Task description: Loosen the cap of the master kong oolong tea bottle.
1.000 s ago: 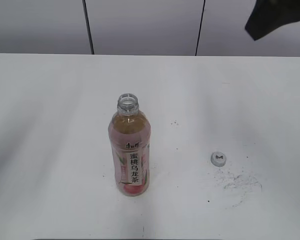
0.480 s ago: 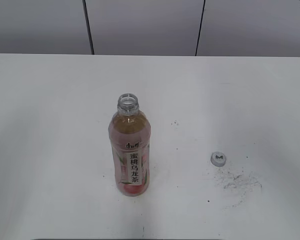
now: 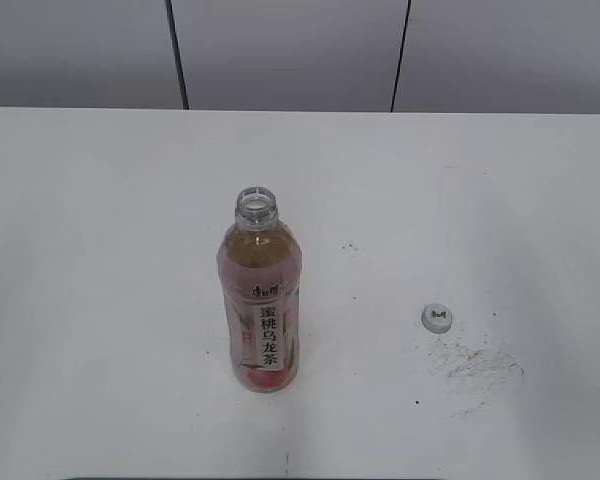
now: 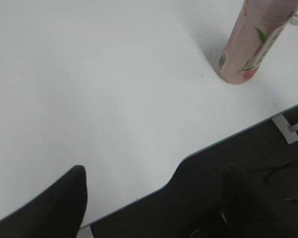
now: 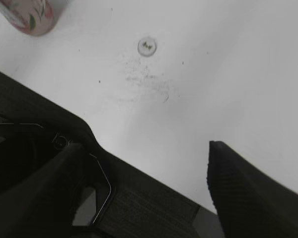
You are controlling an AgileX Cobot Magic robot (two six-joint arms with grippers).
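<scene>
- Both grippers, left and right, hang wide open, holding nothing.
- Cap lies on the table, well ahead of the right jaws, off the bottle, so loosening looks done.

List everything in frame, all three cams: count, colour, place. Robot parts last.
oolong tea bottle: 1, clear with amber tea, pink-and-white label, upright mid-table, neck open.
cap: 1, white-grey, flat on the table right of the bottle, apart from it.
table: 1, white, dark scuff marks just right of the cap.
wall panels: grey, dark vertical seams, behind the table.
left gripper: 1, black, past the table's near edge, open, holding nothing.
right gripper: 1, black, over the near edge by the cap, open, holding nothing.
</scene>
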